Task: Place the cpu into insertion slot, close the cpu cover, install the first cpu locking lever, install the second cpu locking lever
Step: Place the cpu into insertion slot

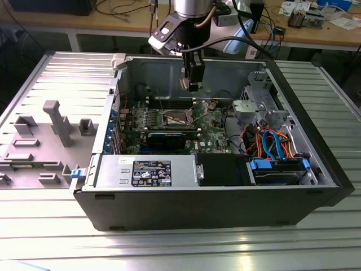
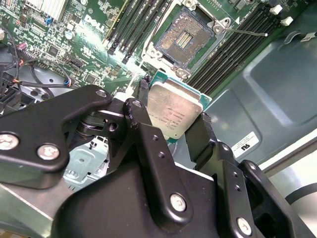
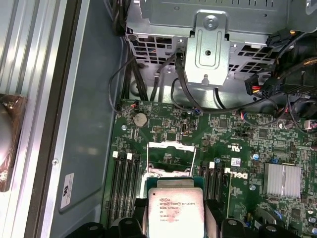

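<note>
While the black two-finger gripper (image 2: 174, 106) clamps opposite edges of the small flat silvery-grey square cpu (image 2: 176, 113), the chip hangs clear of the green motherboard (image 2: 74, 54); the uncovered dark square insertion slot (image 2: 184, 38) lies just beyond the jaws, not touching; in the exterior view it sits below the gripper, slightly towards the exterior view's left; the thin silvery cpu cover (image 3: 171, 148) looks raised.

The open computer case (image 1: 208, 192) is viewed from above and well back in the exterior view, with the end effector (image 1: 193, 84) at 12 o'clock. In both wrist views the motherboard (image 2: 64, 29) (image 3: 237, 144) is seen close, downward, past the gripped cpu (image 2: 173, 111) (image 3: 173, 210).
</note>
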Robot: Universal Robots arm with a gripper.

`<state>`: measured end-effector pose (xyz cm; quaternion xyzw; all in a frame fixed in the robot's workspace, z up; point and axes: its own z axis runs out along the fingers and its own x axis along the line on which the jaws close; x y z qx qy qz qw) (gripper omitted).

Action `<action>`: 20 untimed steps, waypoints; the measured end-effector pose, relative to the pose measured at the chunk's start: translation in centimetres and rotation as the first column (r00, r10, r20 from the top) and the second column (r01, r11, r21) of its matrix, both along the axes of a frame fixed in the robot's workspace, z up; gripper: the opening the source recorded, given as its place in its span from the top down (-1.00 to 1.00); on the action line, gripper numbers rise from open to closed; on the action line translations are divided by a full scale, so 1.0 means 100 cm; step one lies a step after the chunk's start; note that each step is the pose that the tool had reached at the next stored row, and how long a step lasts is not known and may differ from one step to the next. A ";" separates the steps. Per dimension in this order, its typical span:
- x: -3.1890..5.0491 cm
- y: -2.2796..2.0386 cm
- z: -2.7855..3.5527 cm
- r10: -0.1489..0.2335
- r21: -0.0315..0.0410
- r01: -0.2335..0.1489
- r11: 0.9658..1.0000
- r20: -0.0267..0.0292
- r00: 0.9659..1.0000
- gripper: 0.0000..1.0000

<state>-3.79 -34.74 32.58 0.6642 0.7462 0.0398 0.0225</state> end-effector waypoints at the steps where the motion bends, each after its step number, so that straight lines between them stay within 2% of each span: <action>1: 0.0000 0.0000 0.0000 -0.001 0.000 0.001 1.000 0.000 1.000 -0.09; 20: 0.0000 0.0000 -0.0004 -0.029 0.000 0.029 1.000 0.000 1.000 -0.09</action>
